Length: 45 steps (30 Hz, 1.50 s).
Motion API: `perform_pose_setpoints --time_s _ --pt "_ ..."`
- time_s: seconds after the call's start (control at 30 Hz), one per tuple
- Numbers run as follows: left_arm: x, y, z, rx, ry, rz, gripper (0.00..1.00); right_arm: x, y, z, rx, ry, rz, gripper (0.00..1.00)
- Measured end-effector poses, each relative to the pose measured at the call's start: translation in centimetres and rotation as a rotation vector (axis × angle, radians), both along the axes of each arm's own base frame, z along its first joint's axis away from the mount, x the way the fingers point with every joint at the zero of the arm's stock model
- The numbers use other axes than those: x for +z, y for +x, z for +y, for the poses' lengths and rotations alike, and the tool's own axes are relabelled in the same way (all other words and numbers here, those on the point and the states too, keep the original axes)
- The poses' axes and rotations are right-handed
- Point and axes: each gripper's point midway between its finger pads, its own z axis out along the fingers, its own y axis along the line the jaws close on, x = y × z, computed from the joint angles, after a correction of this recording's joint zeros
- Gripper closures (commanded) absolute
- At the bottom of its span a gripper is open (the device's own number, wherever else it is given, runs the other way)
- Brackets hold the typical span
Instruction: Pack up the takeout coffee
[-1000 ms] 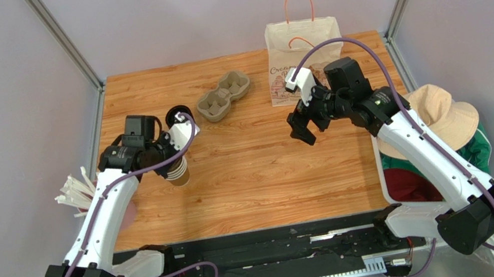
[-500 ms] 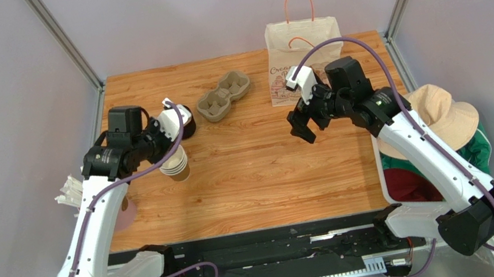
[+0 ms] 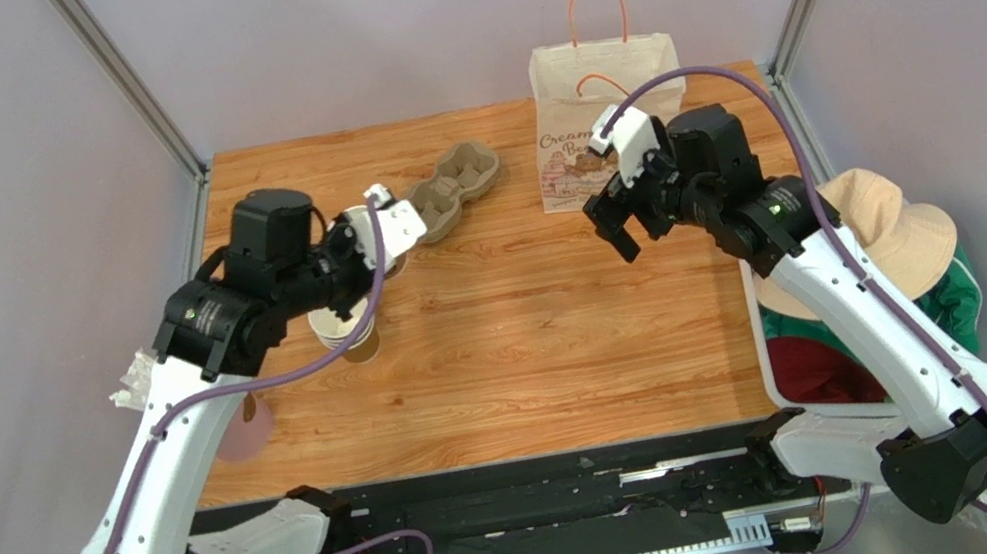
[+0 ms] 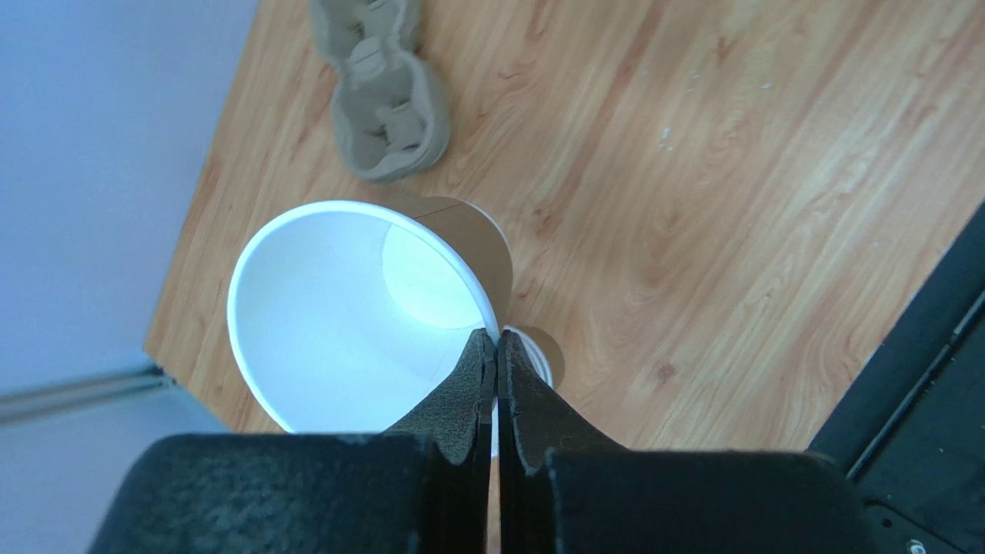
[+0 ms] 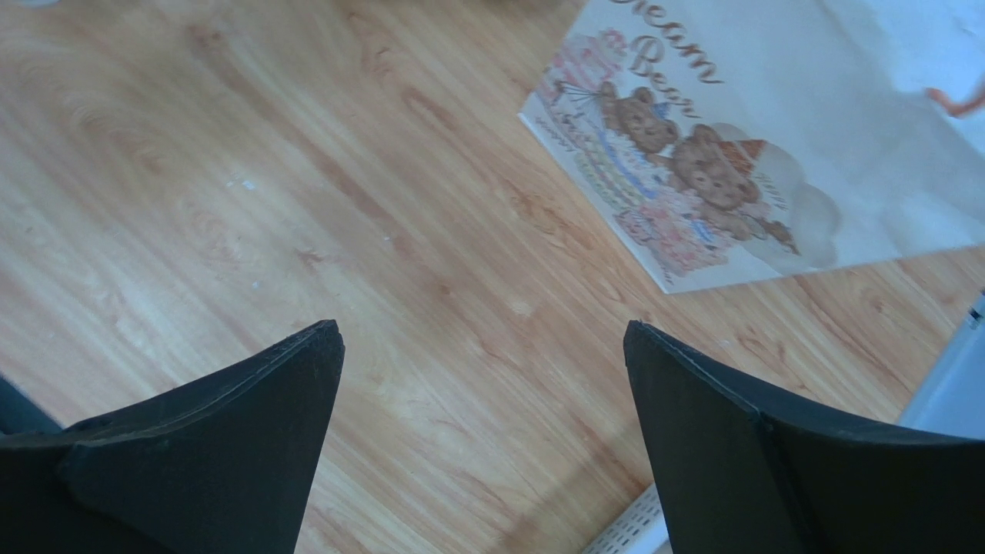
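We see no lidded coffee in any view; it may be hidden behind the left arm. What we do see is a lidless brown cup point(image 4: 335, 323) with a white inside, which we judge will become the coffee. The left gripper point(image 4: 497, 356) holds it, fingers pressed nearly together on the rim wall, one inside and one outside. The cup hangs tilted above the table point(image 3: 542, 345). Its mouth faces the wrist camera and its long axis runs away from the fingers toward the wood. Under it stands the cup stack point(image 3: 346, 337). The grey pulp carrier point(image 3: 447, 191) lies just beyond the cup, toward the far edge, with nothing between them. The left arm is far nearer to both. The right gripper point(image 3: 618, 213) hovers over bare wood with fingers spread wide and holding nothing. Just beyond it is the paper bag point(image 3: 610, 120), printed with bears, and the carrier lies between bag and cup. A hat point(image 3: 880, 224) sits off the table at the right.
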Motion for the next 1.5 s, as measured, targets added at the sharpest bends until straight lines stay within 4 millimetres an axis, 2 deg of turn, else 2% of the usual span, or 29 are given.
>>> perform_pose_setpoints --time_s 0.13,0.33,0.53,0.73,0.83,1.1,1.37,1.43,1.5 --pt "-1.5 0.0 -3.7 -0.104 0.042 0.049 1.0 1.5 1.6 -3.2 -0.144 0.012 -0.055 0.01" --pt "-5.2 0.4 -8.7 -0.216 0.128 0.138 1.0 4.1 2.3 -7.3 -0.299 0.05 -0.141 0.01" --pt "-9.4 1.1 -14.4 -0.316 0.161 0.194 1.0 5.3 2.6 -9.0 -0.36 0.076 -0.18 0.01" --pt "-14.1 2.6 -18.4 -0.327 0.158 0.255 1.0 5.3 2.9 -9.8 -0.39 0.083 -0.183 0.01" --pt "-15.6 3.2 -19.5 -0.314 0.137 0.271 1.0 5.0 3.0 -10.0 -0.395 0.081 -0.179 0.01" --pt "-17.1 3.9 -21.3 -0.286 0.081 0.277 1.0 4.4 3.0 -9.7 -0.384 0.082 -0.165 0.01" --pt "-19.8 3.1 -22.5 -0.298 0.098 0.322 1.0 4.4 3.0 -9.6 -0.377 0.087 -0.167 0.01" --pt "-20.2 2.9 -22.7 -0.303 0.105 0.329 0.94 4.5 3.0 -9.6 -0.376 0.088 -0.168 0.01" --pt "-20.4 2.7 -22.8 -0.305 0.108 0.334 0.82 4.5 3.0 -9.5 -0.375 0.089 -0.169 0.02"
